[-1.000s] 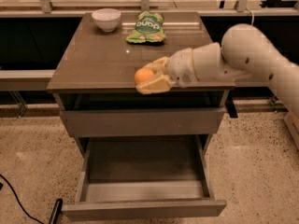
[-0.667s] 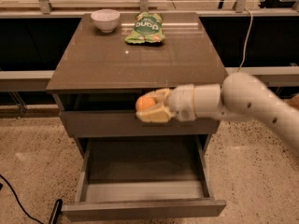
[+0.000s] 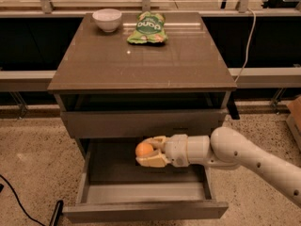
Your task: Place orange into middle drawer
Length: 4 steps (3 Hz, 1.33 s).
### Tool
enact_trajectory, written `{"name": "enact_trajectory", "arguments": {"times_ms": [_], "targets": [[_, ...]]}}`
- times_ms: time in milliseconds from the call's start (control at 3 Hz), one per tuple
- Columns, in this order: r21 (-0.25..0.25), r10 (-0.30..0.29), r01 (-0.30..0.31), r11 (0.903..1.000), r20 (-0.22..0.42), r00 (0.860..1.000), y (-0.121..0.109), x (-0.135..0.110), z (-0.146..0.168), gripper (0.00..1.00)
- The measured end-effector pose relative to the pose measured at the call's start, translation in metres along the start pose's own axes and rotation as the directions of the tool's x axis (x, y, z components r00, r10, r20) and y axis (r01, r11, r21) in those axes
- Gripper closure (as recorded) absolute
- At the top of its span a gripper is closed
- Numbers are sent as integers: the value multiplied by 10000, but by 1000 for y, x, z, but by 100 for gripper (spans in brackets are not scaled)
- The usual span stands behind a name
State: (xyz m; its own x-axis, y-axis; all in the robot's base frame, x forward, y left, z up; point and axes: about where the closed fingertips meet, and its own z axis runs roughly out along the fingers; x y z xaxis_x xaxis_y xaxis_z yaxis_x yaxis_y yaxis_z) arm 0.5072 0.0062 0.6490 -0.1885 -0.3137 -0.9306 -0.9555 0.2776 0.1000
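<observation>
The gripper (image 3: 151, 153), pinching the orange (image 3: 144, 149), hangs over the drawer (image 3: 146, 210) floor, seemingly just above it; the drop is straight down.

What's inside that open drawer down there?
Only the gripper, its fingers closed on the orange, held over the grey floor of the middle drawer. The visible floor is bare; the part beneath the arm and the shadowed back are hidden.
</observation>
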Motion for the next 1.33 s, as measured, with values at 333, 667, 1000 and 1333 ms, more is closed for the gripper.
{"name": "enact_trajectory", "arguments": {"times_ms": [333, 667, 1000, 1333], "targets": [[215, 76, -64, 9997, -589, 9982, -3, 51, 15, 100], [43, -92, 98, 9999, -1256, 9920, -13, 92, 31, 100], [-644, -383, 278, 9975, -1682, 9850, -36, 131, 57, 100], [-648, -413, 302, 9974, -1769, 9834, -35, 131, 59, 100]]}}
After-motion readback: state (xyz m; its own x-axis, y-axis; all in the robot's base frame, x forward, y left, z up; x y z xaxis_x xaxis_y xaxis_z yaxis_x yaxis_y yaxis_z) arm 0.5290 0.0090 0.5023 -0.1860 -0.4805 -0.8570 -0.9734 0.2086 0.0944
